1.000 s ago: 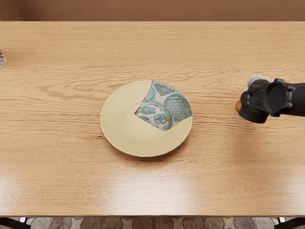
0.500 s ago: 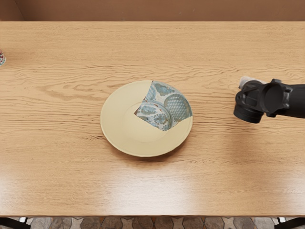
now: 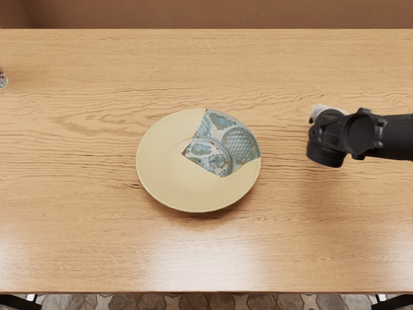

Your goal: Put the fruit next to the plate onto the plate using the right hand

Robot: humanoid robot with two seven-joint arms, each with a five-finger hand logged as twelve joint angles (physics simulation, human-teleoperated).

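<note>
**Head view, looking down at a slant on the wooden table [image 3: 97,226].** Take the plate [image 3: 166,169] as your landmark. It is round and cream-coloured and lies flat near the middle of the table. Its right-hand part carries a blue-green patterned sector running from the centre out to the rim; the rest of its face is plain cream.

To the right of the plate, well apart from its rim and level with its upper half, you see the right hand [image 3: 330,139]. It is dark and seen nearly end-on, and its black forearm runs out through the right edge of the picture. You cannot tell from this angle whether the hand touches the table top or hangs above it. Nor can you tell whether it is spread, pressed together or pinching something, because its own bulk conceals its underside. A small pale patch [image 3: 319,111] shows at the hand's far edge, on the side toward the plate; what it is cannot be made out.

The fruit is not exposed in this view. You can see only that it is not on the plate's face; where it lies otherwise you cannot tell.

Far to the left of the plate, a small patterned object [image 3: 2,79] is cut off by the picture's left edge. Nearer to you than the plate, past the table's front edge, a strip of tiled floor [image 3: 193,302] shows.
</note>
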